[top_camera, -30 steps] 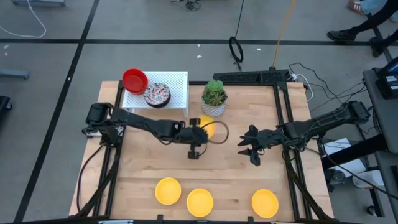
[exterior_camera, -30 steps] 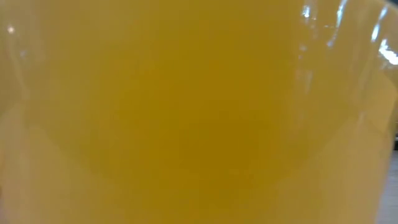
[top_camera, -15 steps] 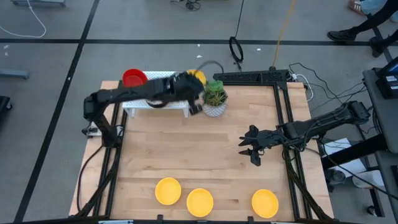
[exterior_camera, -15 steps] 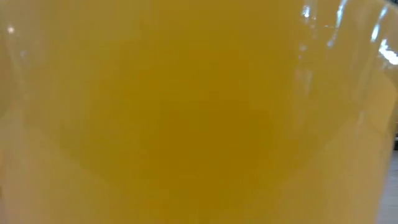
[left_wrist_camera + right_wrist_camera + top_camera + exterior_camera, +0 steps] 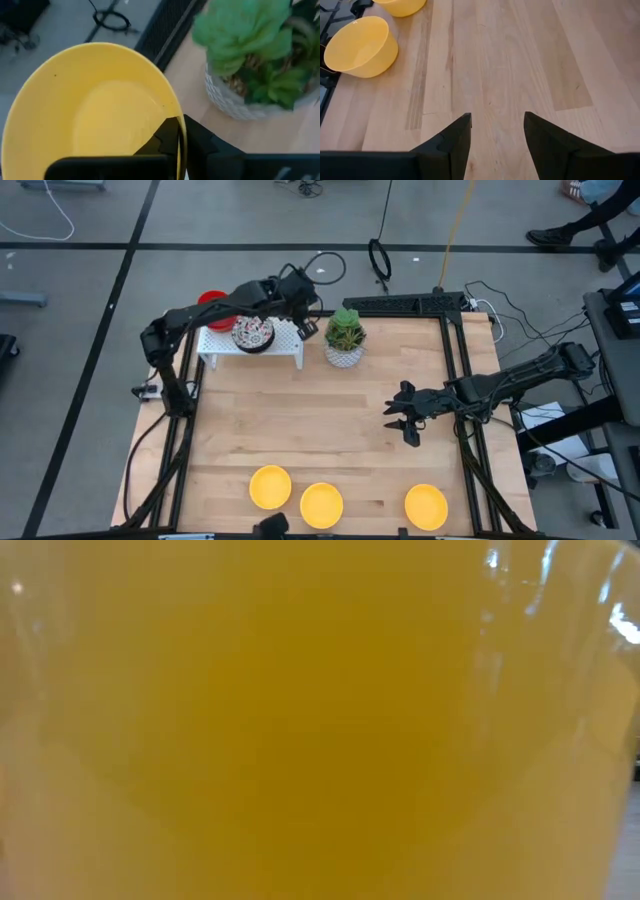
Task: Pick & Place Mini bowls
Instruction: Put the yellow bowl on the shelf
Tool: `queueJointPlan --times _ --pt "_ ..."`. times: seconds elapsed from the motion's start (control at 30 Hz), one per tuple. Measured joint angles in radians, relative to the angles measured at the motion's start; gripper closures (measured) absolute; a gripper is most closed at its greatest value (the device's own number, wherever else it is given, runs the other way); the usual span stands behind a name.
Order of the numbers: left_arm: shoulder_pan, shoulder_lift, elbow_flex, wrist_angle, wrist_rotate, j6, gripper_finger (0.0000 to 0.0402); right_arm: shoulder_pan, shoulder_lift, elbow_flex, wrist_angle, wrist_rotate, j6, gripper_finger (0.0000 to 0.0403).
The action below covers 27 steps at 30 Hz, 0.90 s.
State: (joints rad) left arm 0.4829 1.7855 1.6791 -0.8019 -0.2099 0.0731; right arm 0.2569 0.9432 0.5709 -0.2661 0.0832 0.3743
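Observation:
My left gripper (image 5: 305, 325) is raised at the right end of the white rack (image 5: 285, 340), next to the potted plant (image 5: 344, 337), and is shut on a yellow mini bowl (image 5: 95, 110). From above the arm hides that bowl. A patterned bowl (image 5: 252, 333) sits on the rack, and a red bowl (image 5: 210, 304) shows partly behind the arm. Three yellow bowls (image 5: 270, 486) (image 5: 321, 504) (image 5: 426, 506) stand along the table's near edge. My right gripper (image 5: 398, 420) hangs open over the table's right half, touching nothing. My left gripper (image 5: 180, 145) holds the yellow bowl by its rim (image 5: 172, 120), with one finger (image 5: 160, 142) inside the bowl and the other (image 5: 205, 147) outside its wall. The bowl is lifted clear and tilted, its opening turned toward the wrist camera.
The plant's white pot (image 5: 235, 100) stands close beside the held bowl. A yellow bowl (image 5: 320, 720) fills the whole low view. The right wrist view shows bare wood (image 5: 510, 60) ahead and two yellow bowls (image 5: 360, 45) (image 5: 400, 6) off to one side.
My left gripper has carried the yellow bowl from the table's middle toward the far edge, lifting it up to the right end of the white rack beside the plant. It has turned on the way, and the bowl no longer shows from above. The right arm has kept still.

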Motion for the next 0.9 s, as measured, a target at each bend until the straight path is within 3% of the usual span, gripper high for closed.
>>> queueJointPlan --times 0.33,0.53,0.9 --pt "0.053 0.050 0.000 -0.026 0.022 0.004 0.0379 0.000 0.000 -0.001 0.001 -0.001 -0.001 0.0234" --pt "0.079 0.063 -0.001 -0.083 0.038 -0.004 0.0396 0.000 0.000 -0.001 0.000 -0.001 -0.001 0.0234" --pt "0.101 0.061 -0.016 -0.126 0.039 -0.029 0.0373 0.000 0.000 -0.001 0.000 -0.001 -0.001 0.0234"
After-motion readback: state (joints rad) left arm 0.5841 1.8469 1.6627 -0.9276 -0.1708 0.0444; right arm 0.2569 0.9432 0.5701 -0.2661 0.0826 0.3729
